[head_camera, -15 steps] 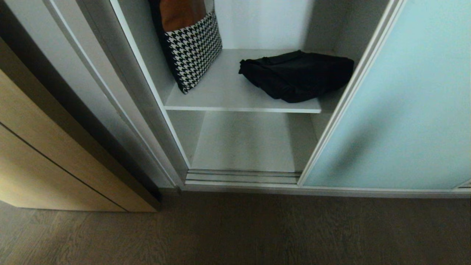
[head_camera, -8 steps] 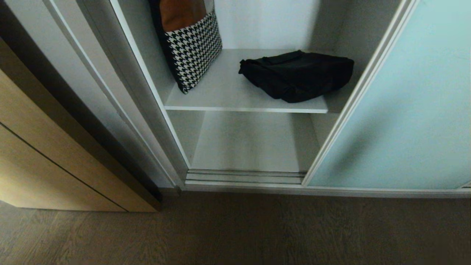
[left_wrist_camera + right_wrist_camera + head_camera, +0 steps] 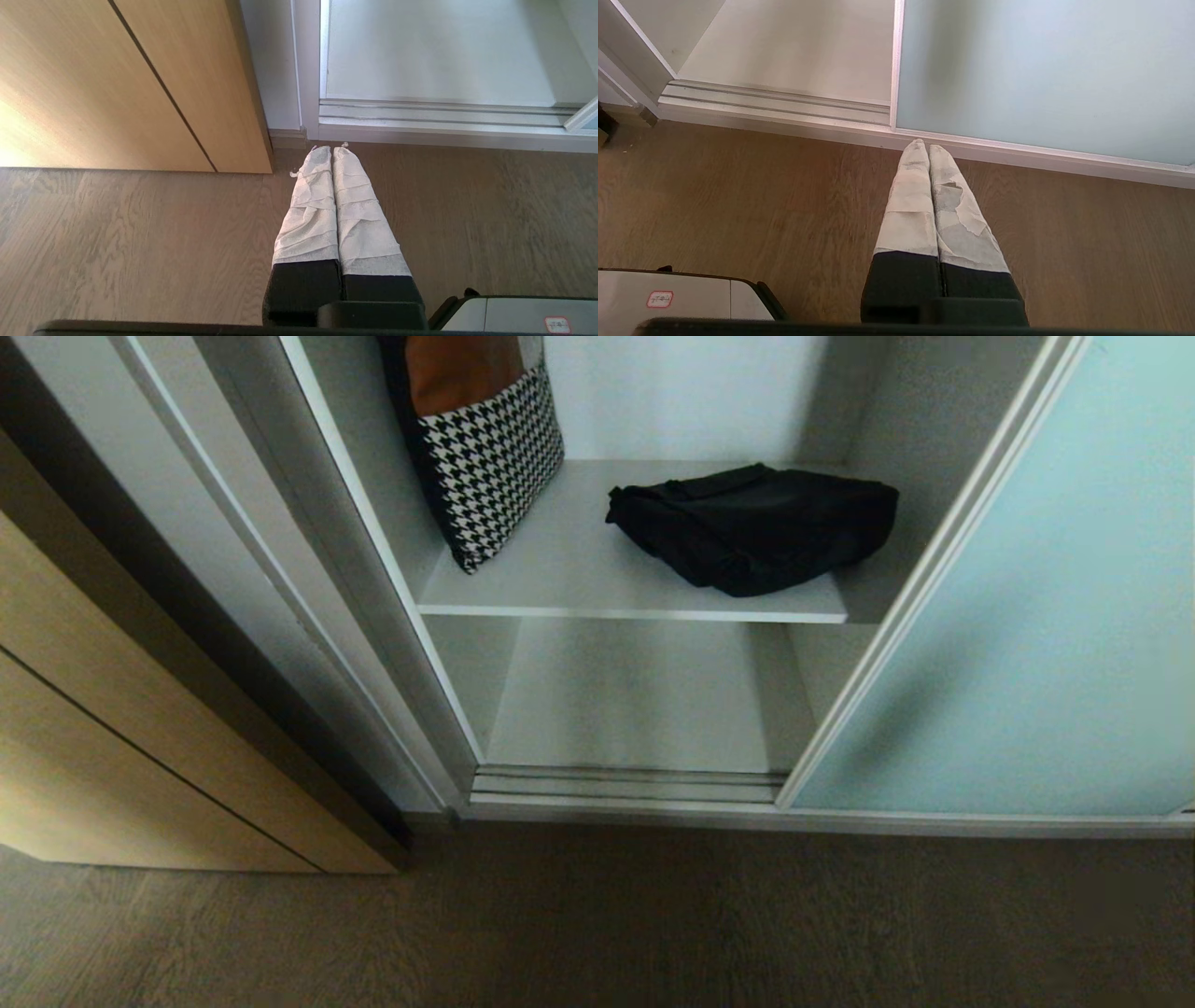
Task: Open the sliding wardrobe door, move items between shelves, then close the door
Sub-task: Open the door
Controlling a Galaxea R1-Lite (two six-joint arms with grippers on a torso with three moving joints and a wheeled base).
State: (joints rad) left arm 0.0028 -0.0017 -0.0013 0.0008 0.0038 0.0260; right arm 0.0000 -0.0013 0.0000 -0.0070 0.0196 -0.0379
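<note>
The sliding wardrobe door (image 3: 1046,616) has slid further right than a second ago, baring more shelf (image 3: 597,569); opening looks nearly done, though what moves it isn't visible. Both claws hang low over the floor, tips pressed together, empty: left gripper (image 3: 331,148), right gripper (image 3: 923,143). The black bag (image 3: 756,527) lies well above and beyond them.

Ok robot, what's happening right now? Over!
Left gripper and right gripper shut, empty, above the floor. Sliding door partly open. Black bag on upper shelf. Nothing blocking.
</note>
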